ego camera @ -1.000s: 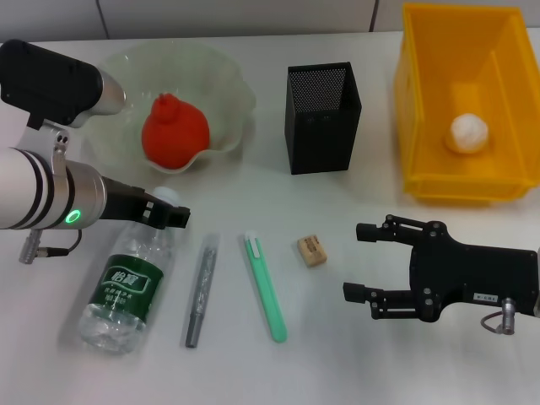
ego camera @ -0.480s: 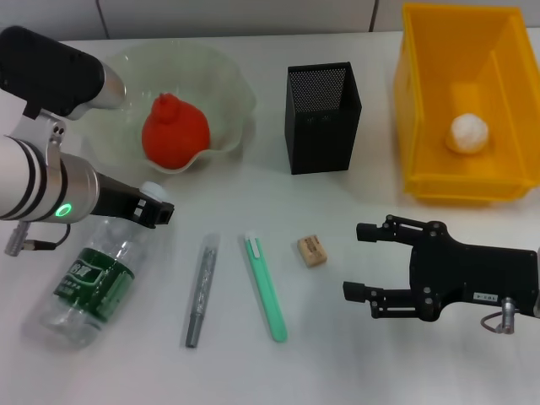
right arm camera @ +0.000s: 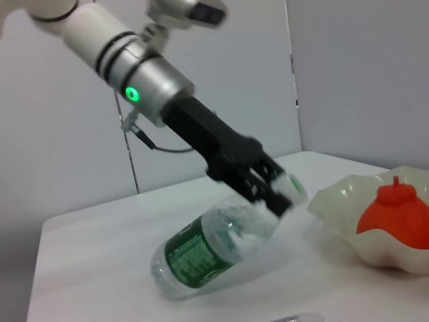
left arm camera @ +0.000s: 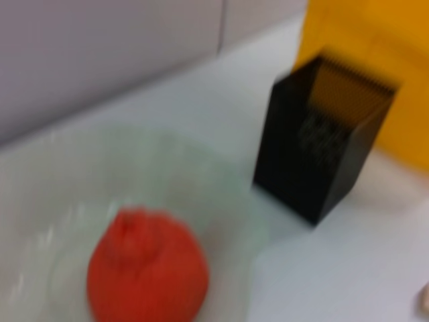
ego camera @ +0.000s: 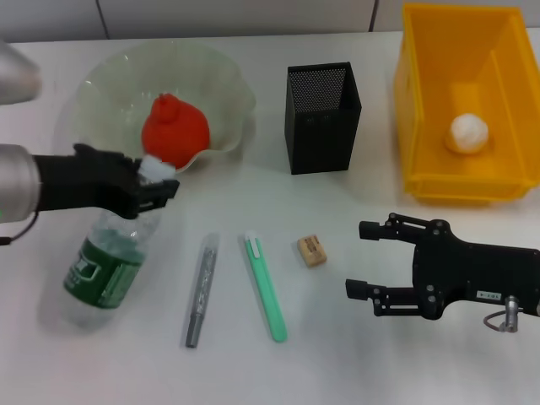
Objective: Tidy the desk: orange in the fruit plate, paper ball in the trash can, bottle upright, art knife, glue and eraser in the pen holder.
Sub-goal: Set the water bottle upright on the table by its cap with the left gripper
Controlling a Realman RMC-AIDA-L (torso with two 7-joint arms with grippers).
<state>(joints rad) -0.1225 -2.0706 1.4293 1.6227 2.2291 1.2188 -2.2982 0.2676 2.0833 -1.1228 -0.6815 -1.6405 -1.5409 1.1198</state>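
Head looks down; wrists low, perhaps sharing the orange [ego camera: 174, 131]

White table [ego camera: 354, 371] was seen carrying everything. Pen holder [ego camera: 323, 118] was taken as landmark, upright on the top. Fruit plate [ego camera: 228, 93] was set to its left, trash can [ego camera: 460, 105] to its right. Nearer the robot than the holder, eraser [ego camera: 311, 251], green art knife [ego camera: 265, 287] & grey glue stick [ego camera: 200, 291] were laid flat, w/ bottle [ego camera: 108, 270] farther left, tilted, base on the table.
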